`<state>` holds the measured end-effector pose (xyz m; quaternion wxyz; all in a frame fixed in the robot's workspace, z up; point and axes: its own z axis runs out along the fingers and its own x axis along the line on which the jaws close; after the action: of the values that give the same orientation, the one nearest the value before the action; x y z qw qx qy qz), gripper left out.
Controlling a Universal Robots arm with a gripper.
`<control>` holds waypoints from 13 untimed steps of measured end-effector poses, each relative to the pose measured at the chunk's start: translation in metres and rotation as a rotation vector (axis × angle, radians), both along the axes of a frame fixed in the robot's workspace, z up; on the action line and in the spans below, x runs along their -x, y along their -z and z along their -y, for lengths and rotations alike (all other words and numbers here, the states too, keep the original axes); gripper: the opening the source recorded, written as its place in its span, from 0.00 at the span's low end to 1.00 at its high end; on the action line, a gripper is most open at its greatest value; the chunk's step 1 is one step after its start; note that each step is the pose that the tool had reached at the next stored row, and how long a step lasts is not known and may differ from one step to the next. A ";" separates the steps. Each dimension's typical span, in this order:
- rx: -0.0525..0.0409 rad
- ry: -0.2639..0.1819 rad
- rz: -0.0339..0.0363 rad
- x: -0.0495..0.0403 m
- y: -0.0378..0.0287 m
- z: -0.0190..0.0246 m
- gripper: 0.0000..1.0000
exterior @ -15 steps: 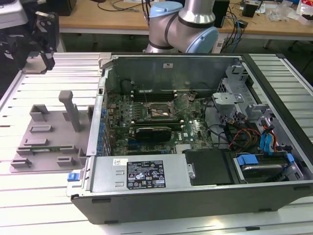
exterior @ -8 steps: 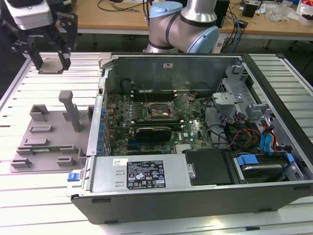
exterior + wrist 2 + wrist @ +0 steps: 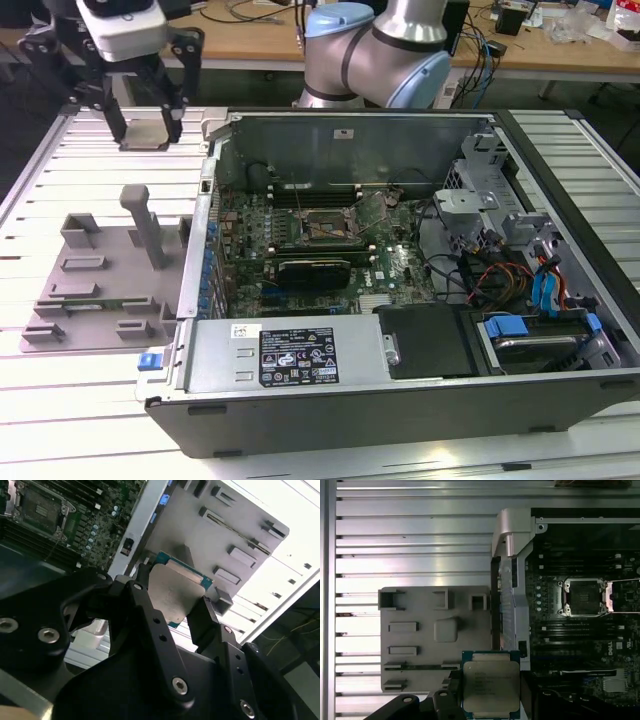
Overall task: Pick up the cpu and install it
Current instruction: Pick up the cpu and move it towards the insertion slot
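My gripper (image 3: 146,128) hangs above the slatted table, beyond the far end of the grey plastic tray (image 3: 95,275), on the exterior view's left. It is shut on the cpu (image 3: 148,136), a small flat square chip with a pale silver top. In both wrist views the cpu (image 3: 172,587) (image 3: 491,682) sits clamped between the black fingers (image 3: 145,605), its thin teal rim showing. The grey tray (image 3: 420,630) lies below it. The open black socket frame (image 3: 322,228) (image 3: 582,596) is on the motherboard inside the computer case, apart from the gripper.
The open computer case (image 3: 400,390) takes up the middle and right of the table, its side wall (image 3: 205,200) standing between tray and motherboard. Cables, drive cages and a black card (image 3: 315,268) crowd the inside. The robot arm's base (image 3: 375,55) stands behind the case.
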<state>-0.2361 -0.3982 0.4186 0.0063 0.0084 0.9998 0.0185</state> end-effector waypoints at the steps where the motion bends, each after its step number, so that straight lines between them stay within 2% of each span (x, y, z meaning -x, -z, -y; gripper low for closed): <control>1: -0.0001 0.000 -0.0002 -0.0056 0.0000 0.0000 0.55; 8: 0.0000 0.000 -0.0020 -0.0432 0.0000 0.0000 0.55; 13: 0.0000 0.000 -0.0029 -0.0570 0.0000 0.0000 0.55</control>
<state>-0.1790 -0.3982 0.4185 0.0049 0.0084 0.9998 0.0185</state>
